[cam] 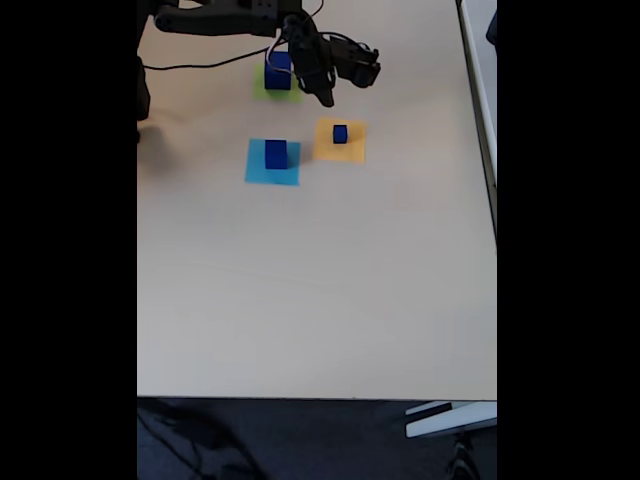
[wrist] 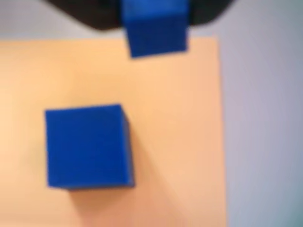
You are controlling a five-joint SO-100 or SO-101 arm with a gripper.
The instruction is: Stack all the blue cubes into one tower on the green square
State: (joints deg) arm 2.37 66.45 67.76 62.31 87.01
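Observation:
In the wrist view, my gripper (wrist: 154, 19) is shut on a small blue cube (wrist: 156, 35) at the top edge, hanging over the orange-yellow square (wrist: 175, 132). Another blue cube (wrist: 87, 146) rests on that square, lower left of the held one. The picture is blurred. In the fixed view, my gripper (cam: 323, 93) hovers between the green square (cam: 262, 90) and the orange-yellow square (cam: 352, 148). A large blue cube (cam: 278, 70) stands on the green square. A small blue cube (cam: 340, 133) sits on the orange-yellow square and a medium one (cam: 276, 153) on the light-blue square (cam: 258, 172).
The arm (cam: 230, 18) reaches in from the top left of the fixed view, with a black cable (cam: 190, 66) trailing on the table. The beige table (cam: 320, 290) stretches wide toward the near edge. Its right edge (cam: 488, 180) runs well to the right of the squares.

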